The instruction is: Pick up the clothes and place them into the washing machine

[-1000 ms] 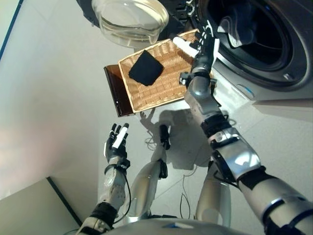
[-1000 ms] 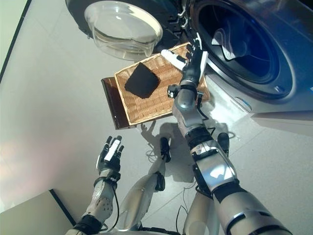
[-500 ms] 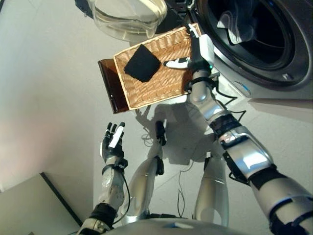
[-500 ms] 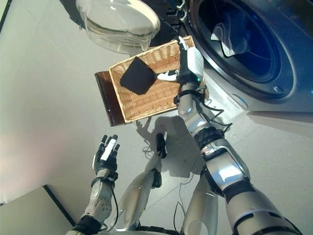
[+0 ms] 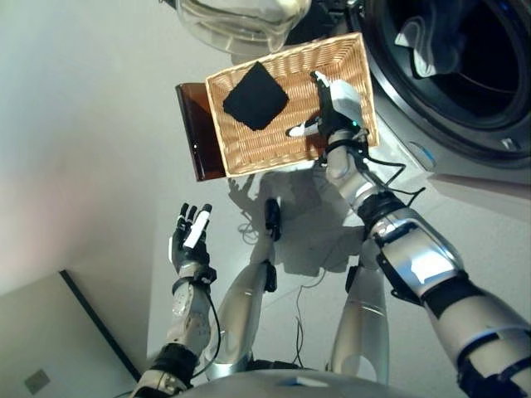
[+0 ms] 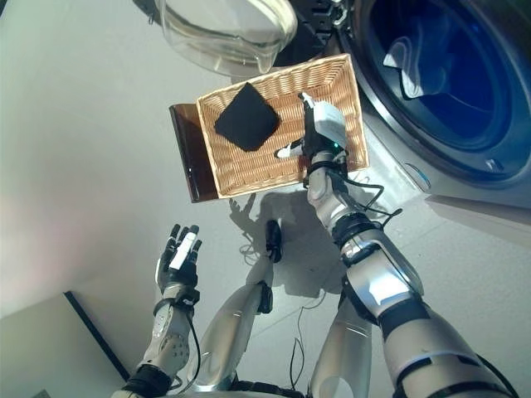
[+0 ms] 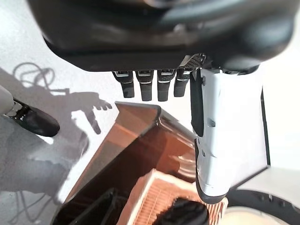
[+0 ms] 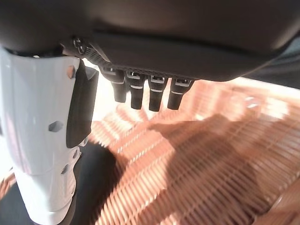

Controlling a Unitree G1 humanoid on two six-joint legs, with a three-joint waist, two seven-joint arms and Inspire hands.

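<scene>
— Pale floor (image 5: 99, 124), a wicker basket (image 5: 249, 153) resting on a brown stand beside the open washing machine (image 5: 465, 99). What's it doing?

— Reaching, I'd say. The right hand (image 5: 336, 108) hovers over the basket, fingers (image 8: 140, 91) straight, holding nothing. The black cloth (image 5: 255, 95) lies folded in the basket, near that hand but apart from it.

— Next?

— It needs to move across to the cloth, drop, and close on it.

— The other hand?

— The left hand (image 5: 189, 240) hangs low over the floor, relaxed and empty. Something pale (image 5: 427, 41) sits in the drum; I can't tell what. The glass door (image 5: 241, 16) is cut off.
</scene>
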